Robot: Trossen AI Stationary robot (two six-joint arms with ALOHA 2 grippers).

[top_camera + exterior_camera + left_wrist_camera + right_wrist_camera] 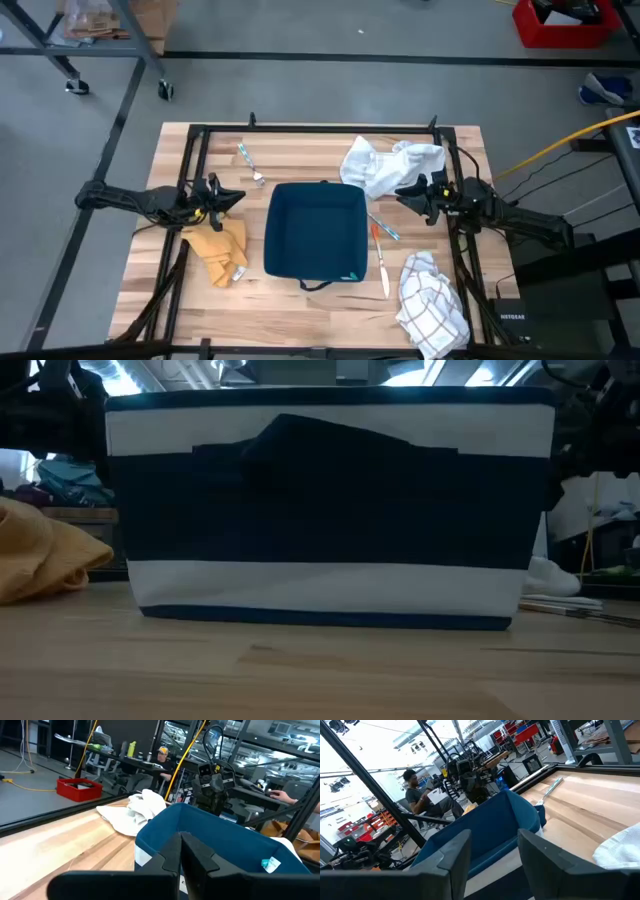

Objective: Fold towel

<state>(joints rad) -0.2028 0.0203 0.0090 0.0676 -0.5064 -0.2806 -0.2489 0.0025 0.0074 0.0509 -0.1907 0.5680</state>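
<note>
High view shows the dark blue square fabric bin (315, 232) in the middle of the pale wooden slatted desk (300, 310), with three cloths around it: a crumpled mustard-yellow towel (217, 250) on the left, a rumpled plain white towel (385, 165) at the far right, and a bunched white towel with dark checks (432, 305) at the near right. The left gripper (232, 198) is held level, high above the desk and past the yellow towel's far edge, with its fingers shut on nothing. The right gripper (408, 194) sits beside the plain white towel with its jaws parted and empty.

No towel is lifted or spread yet, so folding has probably not begun. To start well, the right gripper should pinch one free corner of the white towel, not the heaped middle, and draw it flat onto bare wood clear of the bin before any fold.

A metal fork (250, 163) and a few thin utensils (381, 245) lie loose on the desk. Beyond is a workshop with a red crate (78, 788); a seated person (422, 795) appears in the right wrist view.
</note>
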